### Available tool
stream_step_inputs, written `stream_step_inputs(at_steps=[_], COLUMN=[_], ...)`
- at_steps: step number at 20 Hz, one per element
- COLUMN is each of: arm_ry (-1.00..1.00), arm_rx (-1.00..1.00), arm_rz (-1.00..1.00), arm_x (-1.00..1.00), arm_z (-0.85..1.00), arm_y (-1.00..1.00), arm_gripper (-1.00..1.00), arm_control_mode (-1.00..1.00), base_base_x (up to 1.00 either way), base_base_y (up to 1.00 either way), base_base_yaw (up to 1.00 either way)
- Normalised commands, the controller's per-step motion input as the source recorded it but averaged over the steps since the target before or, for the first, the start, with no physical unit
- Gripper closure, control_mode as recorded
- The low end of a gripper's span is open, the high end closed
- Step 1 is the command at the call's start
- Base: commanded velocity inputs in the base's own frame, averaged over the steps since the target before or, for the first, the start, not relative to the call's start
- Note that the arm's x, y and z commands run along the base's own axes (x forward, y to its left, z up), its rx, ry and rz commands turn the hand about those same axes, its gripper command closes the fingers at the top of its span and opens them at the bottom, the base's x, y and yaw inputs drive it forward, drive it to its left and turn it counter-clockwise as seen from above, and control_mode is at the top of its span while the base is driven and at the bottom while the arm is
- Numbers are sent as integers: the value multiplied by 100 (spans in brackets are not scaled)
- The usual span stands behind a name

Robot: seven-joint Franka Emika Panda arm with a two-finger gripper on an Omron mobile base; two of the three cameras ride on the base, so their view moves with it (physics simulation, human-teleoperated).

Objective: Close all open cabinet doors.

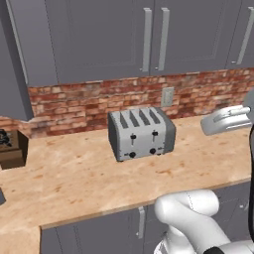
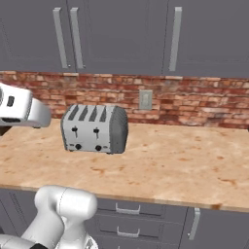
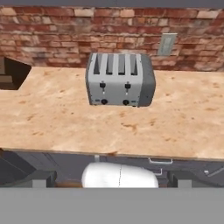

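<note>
White arm [image 1: 191,213] bent low, forearm raised level, gripper state hidden

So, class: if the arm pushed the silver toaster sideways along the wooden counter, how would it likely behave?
The toaster looks boxy and broad-based, so it would probably slide rather than tip or roll. Its metal-looking shell suggests it is stiff and fairly heavy for its size. The counter looks flat and smooth, so the sliding may be easy.

A tan speckled counter [image 1: 74,183] carries a silver 4-slot toaster [image 1: 141,133] near the brick wall.
</note>
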Motion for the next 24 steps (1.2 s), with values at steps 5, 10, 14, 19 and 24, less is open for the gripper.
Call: stream_step_inputs(at_steps=[5,10,14,19,24], arm_ry=[0,0,0,0,0], arm_rx=[0,0,0,0,0], arm_rz=[0,0,0,0,0], arm_x=[0,0,0,0,0], arm_z=[0,0,0,0,0], arm_y=[0,0,0,0,0], arm_gripper=[-100,-100,-100,-100,-100], arm_control_mode=[100,100,100,100,100], base_base_x=[-53,-19,0,0,0], base_base_y=[6,19,16,21,32], base_base_yaw=[30,72,88,85,75])
